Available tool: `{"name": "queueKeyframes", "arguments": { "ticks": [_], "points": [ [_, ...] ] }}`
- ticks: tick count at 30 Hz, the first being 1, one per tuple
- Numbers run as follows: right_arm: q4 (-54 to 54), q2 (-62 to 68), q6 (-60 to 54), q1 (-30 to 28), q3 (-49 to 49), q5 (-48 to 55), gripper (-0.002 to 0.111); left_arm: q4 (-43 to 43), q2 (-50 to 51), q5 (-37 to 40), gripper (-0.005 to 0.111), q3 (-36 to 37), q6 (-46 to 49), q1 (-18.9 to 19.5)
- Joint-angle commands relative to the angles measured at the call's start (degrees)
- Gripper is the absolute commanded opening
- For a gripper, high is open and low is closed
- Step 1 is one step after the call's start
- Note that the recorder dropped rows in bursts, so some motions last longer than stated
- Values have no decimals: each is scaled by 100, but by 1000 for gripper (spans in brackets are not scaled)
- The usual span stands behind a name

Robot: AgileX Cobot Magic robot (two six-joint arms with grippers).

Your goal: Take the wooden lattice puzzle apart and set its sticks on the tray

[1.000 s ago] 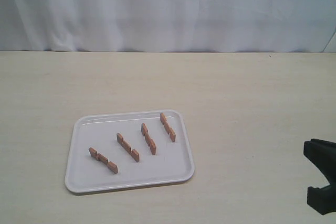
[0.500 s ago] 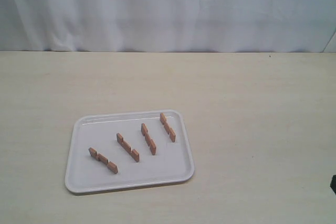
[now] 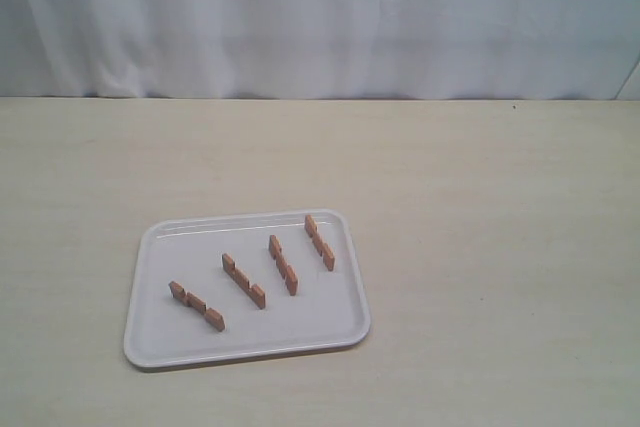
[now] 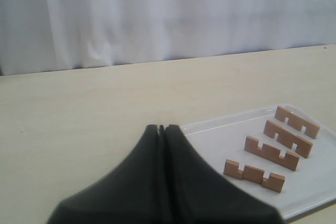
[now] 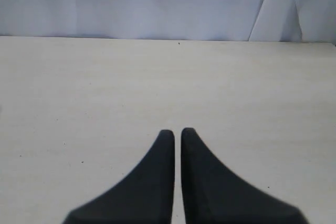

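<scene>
Only wrist cams show the left end effector and right end effector, both squeezed together; sticks lie parallel, diagonal across the tray.

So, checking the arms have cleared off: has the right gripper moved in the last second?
Yes. The right gripper has slid out of the exterior view past its lower right edge, away from the tray, which stays put.
</scene>
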Motion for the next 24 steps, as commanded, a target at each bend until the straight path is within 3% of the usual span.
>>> {"name": "queueKeyframes", "arguments": {
  "ticks": [1, 24],
  "points": [
    [-92, -35, -29, -47, 18, 73, 4, -4, 2, -72, 0, 13, -18, 5],
    [-43, -35, 168, -34, 18, 20, 4, -4, 2, -72, 0, 13, -18, 5]
  ]
}}
